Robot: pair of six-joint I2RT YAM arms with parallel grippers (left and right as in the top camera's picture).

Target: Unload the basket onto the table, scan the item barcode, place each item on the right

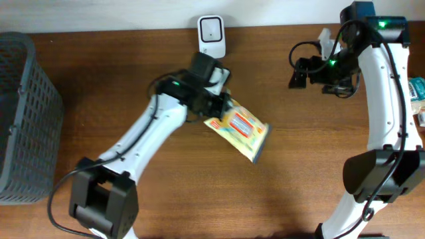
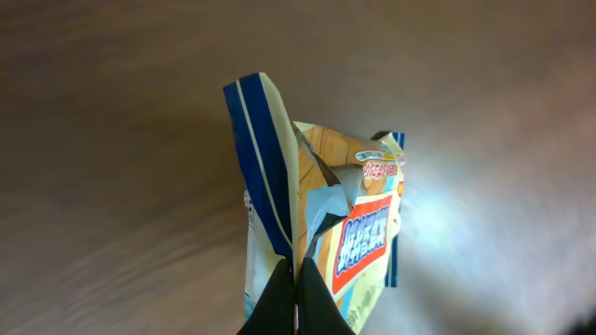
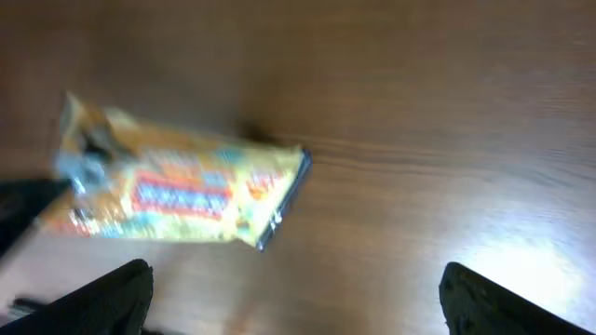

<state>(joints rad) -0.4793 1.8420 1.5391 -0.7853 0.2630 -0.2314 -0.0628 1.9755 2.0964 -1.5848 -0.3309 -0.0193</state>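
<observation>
Overhead: the yellow printed plastic snack packet point(image 1: 242, 129) is held in the air above the centre of the brown wooden table point(image 1: 299, 172). Its 10 o'clock end is clamped in the left gripper point(image 1: 224, 106). A white box-shaped scanner point(image 1: 212, 28) stands at 12 o'clock, a dark grey mesh basket point(image 1: 20, 119) at 9 o'clock, and the right gripper point(image 1: 297, 72) at 2 o'clock, well apart from the packet.

Left wrist: black fingers point(image 2: 279, 302) at 6 o'clock pinch the packet's blue-edged seam.

Right wrist: black fingers point(image 3: 112, 293) are spread wide and hold nothing; the packet is blurred at 9 o'clock.
</observation>
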